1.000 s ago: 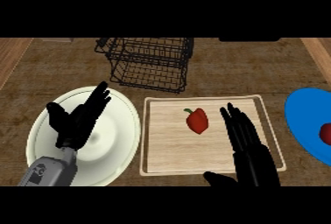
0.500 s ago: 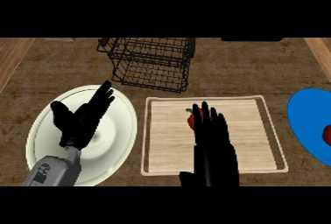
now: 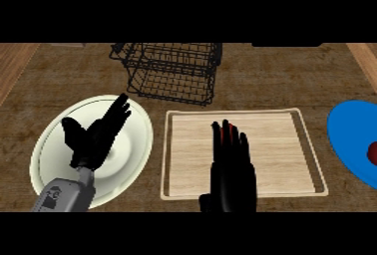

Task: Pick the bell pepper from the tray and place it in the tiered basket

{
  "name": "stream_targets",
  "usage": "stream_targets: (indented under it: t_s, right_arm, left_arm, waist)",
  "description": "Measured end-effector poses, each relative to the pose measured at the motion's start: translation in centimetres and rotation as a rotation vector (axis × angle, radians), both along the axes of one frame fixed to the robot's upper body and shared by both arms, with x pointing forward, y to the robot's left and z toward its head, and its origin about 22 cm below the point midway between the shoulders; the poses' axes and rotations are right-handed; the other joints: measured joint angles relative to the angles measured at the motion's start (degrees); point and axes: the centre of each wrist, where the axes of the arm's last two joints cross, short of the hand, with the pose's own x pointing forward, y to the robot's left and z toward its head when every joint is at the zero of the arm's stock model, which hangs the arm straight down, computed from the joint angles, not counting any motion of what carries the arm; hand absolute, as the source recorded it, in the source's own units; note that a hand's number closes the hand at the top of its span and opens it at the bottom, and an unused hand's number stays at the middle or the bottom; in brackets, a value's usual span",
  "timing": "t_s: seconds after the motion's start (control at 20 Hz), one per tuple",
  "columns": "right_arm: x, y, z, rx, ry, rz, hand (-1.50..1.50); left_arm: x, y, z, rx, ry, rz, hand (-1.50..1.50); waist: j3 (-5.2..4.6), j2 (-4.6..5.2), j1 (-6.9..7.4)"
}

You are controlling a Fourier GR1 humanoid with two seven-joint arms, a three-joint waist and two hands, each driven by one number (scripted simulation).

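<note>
The wooden tray [image 3: 280,149] lies at the counter's middle. My right hand [image 3: 230,174] stretches flat over its left half, fingers straight and pointing away from me. Only a thin red sliver of the bell pepper [image 3: 229,128] shows between the fingertips; the rest is hidden under the hand, and I cannot tell whether the fingers touch it. The black wire tiered basket [image 3: 173,72] stands behind the tray, to the far left of it. My left hand [image 3: 95,139] rests open, fingers up, over the white plate.
A large white plate [image 3: 132,164] lies left of the tray. A blue plate [image 3: 350,134] is cut off by the right edge and carries a dark red item [image 3: 371,152]. Wooden strips border the counter on both sides.
My right hand has slid left across the tray and now covers the bell pepper, which showed whole beside it a second ago. The left hand has barely moved.
</note>
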Motion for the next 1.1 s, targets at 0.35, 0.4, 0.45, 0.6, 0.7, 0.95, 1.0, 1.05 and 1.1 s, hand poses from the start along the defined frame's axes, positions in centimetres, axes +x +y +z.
stream_targets:
  t_s: [0.35, 0.4, 0.45, 0.6, 0.7, 0.95, 1.0, 1.05, 1.1]
  right_arm:
    - [1.0, -0.9, -2.0, -0.032, -0.011, -0.059, -1.50]
    - [1.4, -1.2, -1.9, -0.031, -0.014, -0.070, -1.50]
    - [1.3, -1.3, -2.5, -0.032, -0.016, -0.073, -1.50]
    - [1.5, -1.8, -2.8, -0.027, -0.028, -0.081, -1.50]
    - [1.4, -1.8, -3.0, -0.024, -0.039, -0.087, -1.50]
    - [2.3, -3.4, -4.2, 0.016, -0.057, -0.092, -1.50]
    - [2.0, -3.4, -4.4, 0.022, -0.057, -0.091, -1.50]
    - [2.7, -3.6, -4.4, 0.028, -0.058, -0.090, -1.50]
    - [3.0, -3.6, -4.5, 0.033, -0.058, -0.089, -1.50]
  left_arm:
    - [-0.1, -0.2, 0.4, -0.005, 0.002, 0.005, 0.00]
    - [-0.1, -0.1, 0.6, -0.007, 0.000, 0.003, 0.00]
    - [0.2, -0.1, 0.8, -0.007, 0.001, 0.001, 0.00]
    - [0.5, 0.3, 0.5, -0.009, 0.005, 0.005, 0.00]
    - [0.3, 0.1, 0.3, -0.008, 0.003, 0.007, 0.00]
    - [0.0, 0.1, 0.0, -0.010, 0.002, 0.001, 0.00]
    - [0.1, 0.0, 0.1, -0.006, 0.001, 0.003, 0.00]
    - [0.2, -0.2, 0.2, -0.005, -0.001, 0.005, 0.00]
    - [0.3, 0.3, 0.1, -0.006, -0.004, 0.002, 0.00]
  waist:
    - [-0.01, -0.01, -0.02]
    - [-0.01, 0.00, -0.02]
    - [-0.02, -0.01, -0.05]
    - [-0.03, 0.01, -0.10]
    - [-0.03, 0.01, -0.08]
    - [-0.07, -0.11, -0.07]
    - [-0.10, -0.17, -0.10]
    - [-0.11, -0.20, -0.08]
    - [-0.14, -0.25, -0.08]
